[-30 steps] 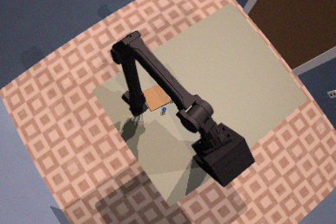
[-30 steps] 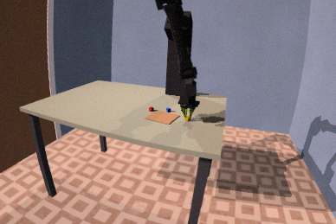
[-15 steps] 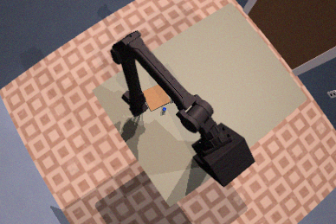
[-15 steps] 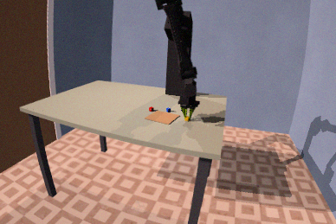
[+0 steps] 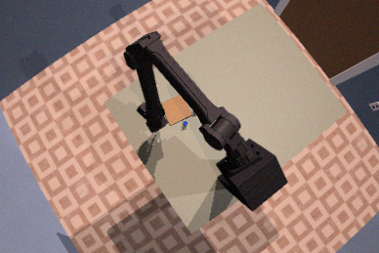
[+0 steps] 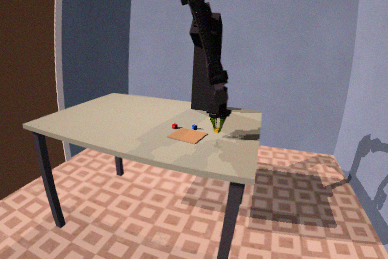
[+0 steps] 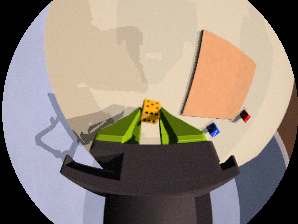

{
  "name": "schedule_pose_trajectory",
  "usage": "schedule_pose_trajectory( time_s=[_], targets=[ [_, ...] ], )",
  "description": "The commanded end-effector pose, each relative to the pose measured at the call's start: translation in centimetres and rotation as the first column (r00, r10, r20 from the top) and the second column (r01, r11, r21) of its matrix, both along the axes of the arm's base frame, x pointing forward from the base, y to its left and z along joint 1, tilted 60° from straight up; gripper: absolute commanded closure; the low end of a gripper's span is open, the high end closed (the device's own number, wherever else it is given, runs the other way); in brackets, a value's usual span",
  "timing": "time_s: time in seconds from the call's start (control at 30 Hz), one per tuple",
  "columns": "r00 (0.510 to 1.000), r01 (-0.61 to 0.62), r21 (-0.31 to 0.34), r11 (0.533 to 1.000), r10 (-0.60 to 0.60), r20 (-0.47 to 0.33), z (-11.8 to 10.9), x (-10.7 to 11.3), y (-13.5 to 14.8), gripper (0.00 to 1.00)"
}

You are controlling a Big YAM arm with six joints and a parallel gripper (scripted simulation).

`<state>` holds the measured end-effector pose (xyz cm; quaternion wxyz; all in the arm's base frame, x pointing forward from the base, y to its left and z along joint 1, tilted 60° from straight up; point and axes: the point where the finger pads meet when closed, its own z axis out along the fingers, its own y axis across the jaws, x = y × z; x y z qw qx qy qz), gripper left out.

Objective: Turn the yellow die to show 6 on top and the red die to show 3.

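My gripper [image 7: 150, 111] with green fingers is shut on the yellow die [image 7: 152, 111], off the mat beside its edge; the die also shows in the exterior view [image 6: 216, 129] at the fingertips, just above the table. The orange mat [image 7: 220, 76] lies flat on the table and also shows in the exterior view [image 6: 187, 136] and the top view [image 5: 176, 109]. The blue die [image 7: 213, 131] sits off the mat near its corner, also in the exterior view [image 6: 194, 127] and the top view [image 5: 185, 124]. The red die [image 7: 245, 116] sits off the mat near another corner, also in the exterior view [image 6: 174, 126].
The arm's dark base [image 5: 251, 173] stands at the table's edge. The table's edge lies close to the gripper's side in the exterior view.
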<state>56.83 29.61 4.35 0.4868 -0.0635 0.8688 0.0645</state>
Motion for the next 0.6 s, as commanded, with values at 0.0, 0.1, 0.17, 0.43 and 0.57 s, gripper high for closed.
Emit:
schedule_pose_trajectory(
  time_s=[0.0,0.1,0.17,0.43,0.57],
  targets=[
    [1.0,-0.009,0.017,1.0,0.009,0.009,2.0,-1.8,0.5,0.85],
    [1.0,-0.009,0.017,1.0,0.009,0.01,3.1,-3.7,0.0,0.85],
    [1.0,-0.009,0.017,1.0,0.009,0.01,3.8,-4.8,-0.2,0.85],
    [1.0,0.011,-0.002,1.0,-0.011,-0.019,2.8,-6.0,-1.8,0.85],
    [1.0,0.006,-0.004,1.0,-0.006,-0.015,2.9,-6.0,-1.6,0.85]
  ],
)
